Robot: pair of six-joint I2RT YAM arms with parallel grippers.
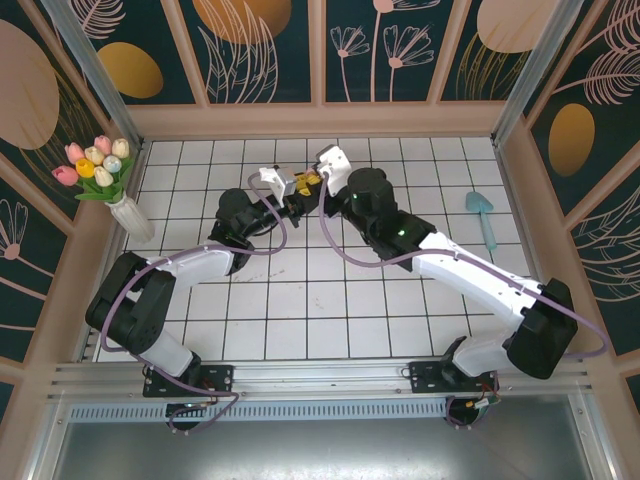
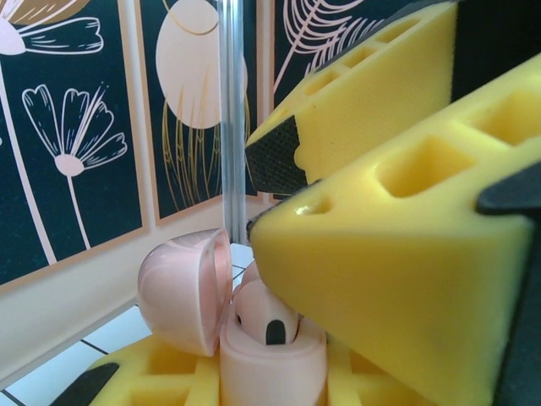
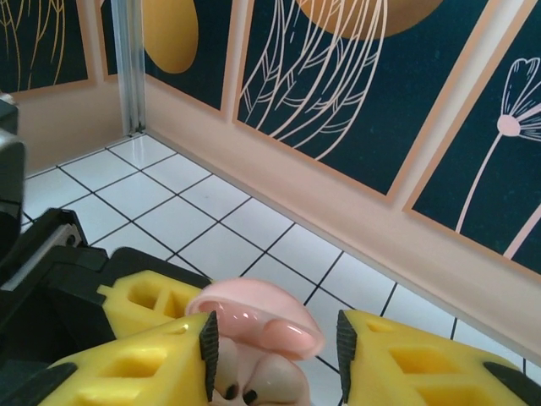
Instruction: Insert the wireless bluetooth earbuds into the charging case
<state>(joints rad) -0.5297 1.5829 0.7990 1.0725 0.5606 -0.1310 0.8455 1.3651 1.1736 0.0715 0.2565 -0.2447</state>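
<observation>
My left gripper [image 1: 290, 196] is shut on the pale pink charging case [image 2: 272, 365], which it holds off the tiled floor between its yellow foam fingers [image 2: 139, 382]. The case lid [image 2: 182, 292] stands open. A pale pink earbud [image 2: 267, 315] with a dark tip sits in the case. My right gripper [image 3: 275, 359] hovers just above, jaws apart and open, its fingers [image 3: 135, 364] on either side of the lid [image 3: 258, 315]. Two pink earbuds [image 3: 283, 382] show in the case below the lid. In the top view the right gripper [image 1: 316, 180] meets the left at mid-back.
A white vase of tulips [image 1: 128, 215] stands at the far left. A teal scoop [image 1: 483, 215] lies at the right. Patterned walls close the back and sides, with a metal post [image 2: 231, 118] in the corner.
</observation>
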